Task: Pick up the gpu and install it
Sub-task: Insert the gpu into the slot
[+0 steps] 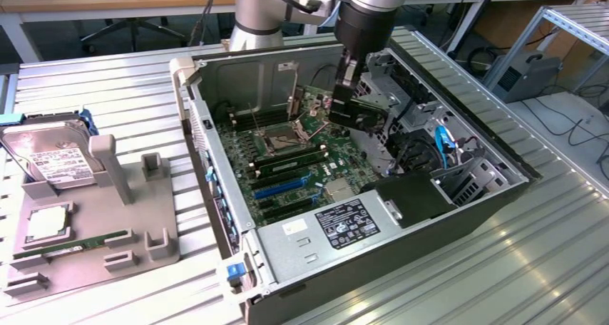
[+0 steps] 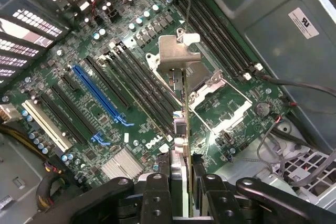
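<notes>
plainly, the end effector (image 1: 360, 122) hung inside the open computer case (image 1: 295, 250), which lay on its side on the ribbed metal surface (image 1: 495, 268). in the wrist view its two dark fingers (image 2: 157, 192) were pinched narrowly on the gpu (image 2: 177, 51), held edge-on with the silvery end bracket at the far end. the card was above the motherboard (image 2: 105, 129), lined up roughly over the cpu socket (image 2: 218, 98) and the long black slots beside it, well apart from the blue slot (image 2: 100, 93). whether the card's lower edge touched the board could not be told; it seemed to be clear of it. toward the exterior view's left, a grey fixture (image 1: 105, 225) carried the hard drive (image 1: 53, 157) and the green memory stick (image 1: 76, 245).
</notes>
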Robot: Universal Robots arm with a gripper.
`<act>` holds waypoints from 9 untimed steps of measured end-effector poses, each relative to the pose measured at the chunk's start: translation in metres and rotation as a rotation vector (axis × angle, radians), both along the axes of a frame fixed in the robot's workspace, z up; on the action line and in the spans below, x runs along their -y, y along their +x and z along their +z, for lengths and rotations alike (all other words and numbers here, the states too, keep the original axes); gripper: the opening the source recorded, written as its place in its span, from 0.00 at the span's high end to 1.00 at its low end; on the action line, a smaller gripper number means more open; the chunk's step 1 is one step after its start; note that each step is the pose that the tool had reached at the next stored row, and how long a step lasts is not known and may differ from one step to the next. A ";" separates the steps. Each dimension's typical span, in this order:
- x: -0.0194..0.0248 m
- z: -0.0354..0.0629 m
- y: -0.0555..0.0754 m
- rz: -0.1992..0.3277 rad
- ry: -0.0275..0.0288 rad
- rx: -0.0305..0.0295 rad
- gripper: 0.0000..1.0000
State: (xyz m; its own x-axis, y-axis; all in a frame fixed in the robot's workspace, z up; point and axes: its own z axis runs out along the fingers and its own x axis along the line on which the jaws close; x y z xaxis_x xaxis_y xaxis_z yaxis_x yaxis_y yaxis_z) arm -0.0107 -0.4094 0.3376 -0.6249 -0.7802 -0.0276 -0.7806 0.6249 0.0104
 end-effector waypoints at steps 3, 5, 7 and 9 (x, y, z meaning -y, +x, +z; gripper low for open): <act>0.0000 0.0000 0.000 0.023 0.0000 0.0000 0.73; 0.0000 0.0000 0.000 0.039 -0.0002 0.0000 0.73; 0.0000 0.0000 0.000 0.053 -0.0004 0.0000 0.73; 0.0000 0.0000 0.000 0.068 -0.0006 0.0000 0.73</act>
State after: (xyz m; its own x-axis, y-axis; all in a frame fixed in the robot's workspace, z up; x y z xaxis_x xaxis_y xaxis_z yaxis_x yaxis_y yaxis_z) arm -0.0107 -0.4094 0.3376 -0.5707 -0.8207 -0.0271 -0.8211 0.5706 0.0100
